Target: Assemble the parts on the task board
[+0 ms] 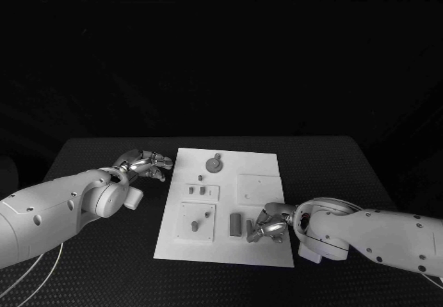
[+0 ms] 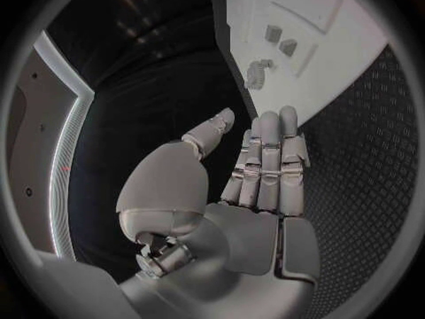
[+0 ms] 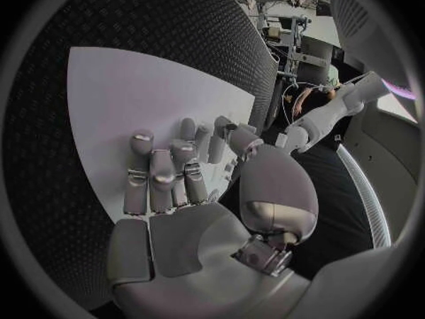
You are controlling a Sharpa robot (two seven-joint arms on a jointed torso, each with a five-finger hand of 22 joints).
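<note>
Right hand (image 1: 265, 226) sits low over the near right part of the task board (image 1: 263, 167), fingers curled downward toward the white surface. In the right wrist view the fingers (image 3: 163, 177) lie side by side over the plate, thumb off to one side, and I cannot tell whether anything is pinched beneath them. Just beside that hand, a dark upright block (image 1: 235, 224) stands on the board, with a smaller grey piece (image 1: 249, 225) between it and the fingertips, very close, possibly touching.

Over to the left hand (image 1: 146, 162): it hovers at the far left corner of the board, off its edge, above the black worktop (image 1: 92, 157). Fingers straight and together, thumb apart, palm bare in the left wrist view (image 2: 265, 170), holding nothing.

Between the two hands the board lies flat in the middle of the worktop. A round disc part (image 1: 214, 164) with a small stem rests near its far edge. Below it, a little dark peg (image 1: 200, 177), then two small blocks (image 1: 196, 189) side by side on a raised rectangular panel. Nearer, another panel carries a small pin-like part (image 1: 194, 225). A plain raised square (image 1: 258, 187) sits on the right half, just beyond the right hand. All parts look grey against the white plate.
</note>
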